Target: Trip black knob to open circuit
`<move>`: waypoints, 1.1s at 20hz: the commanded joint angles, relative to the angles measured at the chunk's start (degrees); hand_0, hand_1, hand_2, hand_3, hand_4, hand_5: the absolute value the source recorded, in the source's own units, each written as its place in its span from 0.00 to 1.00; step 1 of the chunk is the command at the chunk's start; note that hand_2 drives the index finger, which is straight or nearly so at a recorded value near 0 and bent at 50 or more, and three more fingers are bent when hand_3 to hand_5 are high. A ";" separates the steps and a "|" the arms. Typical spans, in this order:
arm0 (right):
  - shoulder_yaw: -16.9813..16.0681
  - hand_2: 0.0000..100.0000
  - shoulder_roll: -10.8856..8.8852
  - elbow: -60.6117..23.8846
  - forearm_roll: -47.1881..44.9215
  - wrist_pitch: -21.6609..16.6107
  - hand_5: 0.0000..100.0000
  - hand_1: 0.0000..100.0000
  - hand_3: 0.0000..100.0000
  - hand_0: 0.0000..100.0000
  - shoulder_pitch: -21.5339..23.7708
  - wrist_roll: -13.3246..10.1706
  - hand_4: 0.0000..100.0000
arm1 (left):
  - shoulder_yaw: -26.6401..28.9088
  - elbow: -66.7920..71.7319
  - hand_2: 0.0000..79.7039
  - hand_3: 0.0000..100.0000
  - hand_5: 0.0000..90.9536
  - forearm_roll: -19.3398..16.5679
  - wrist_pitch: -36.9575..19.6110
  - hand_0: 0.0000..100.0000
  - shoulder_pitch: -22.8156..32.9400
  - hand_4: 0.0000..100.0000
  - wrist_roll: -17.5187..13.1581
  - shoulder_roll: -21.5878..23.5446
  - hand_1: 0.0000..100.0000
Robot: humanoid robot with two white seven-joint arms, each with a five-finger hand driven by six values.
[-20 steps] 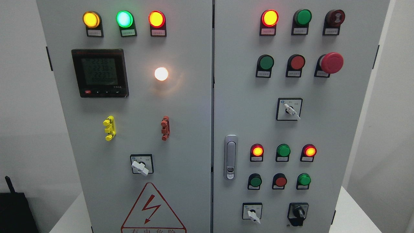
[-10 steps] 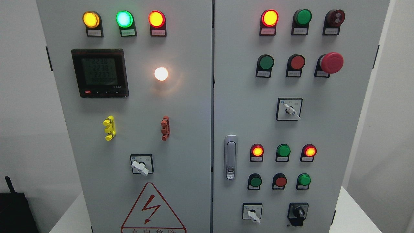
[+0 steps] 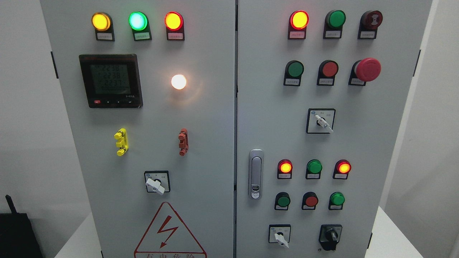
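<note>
A big gray cabinet [image 3: 215, 118] is filling the head view, and it is standing on a white counter [image 3: 389, 236]. It is showing two doors side by side, with a dark gap running down between them. No robot hand is showing anywhere, so I cannot tell if the fingers are spread, pressed together, or pinching something, and nothing is touching the cabinet. On the left door a black meter screen [image 3: 110, 81] is glowing with numbers. Below it, at the bottom edge, a red warning triangle [image 3: 170, 233] with a lightning bolt is showing. On the right door a silver door handle [image 3: 255, 174] is sitting near the gap. A big red mushroom button [image 3: 367, 69] is sticking out near the top right. The black knob [image 3: 330, 235] is sitting at the bottom right of the right door, just right of a small white switch [image 3: 280, 236]. Its grip is pointing straight up and down. Three lights are shining at the top of the left door: a yellow light [image 3: 100, 21], a green light [image 3: 138, 20] and a red light [image 3: 173, 21]. A white light [image 3: 178, 81] is glowing below them, right of the meter screen.
</note>
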 commanded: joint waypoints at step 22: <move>2.12 0.00 -1.12 -0.55 0.07 1.63 1.00 0.00 1.00 0.00 -3.95 -0.12 1.00 | 0.00 0.00 0.00 0.00 0.00 -1.32 -0.04 0.12 0.00 0.00 0.03 0.00 0.39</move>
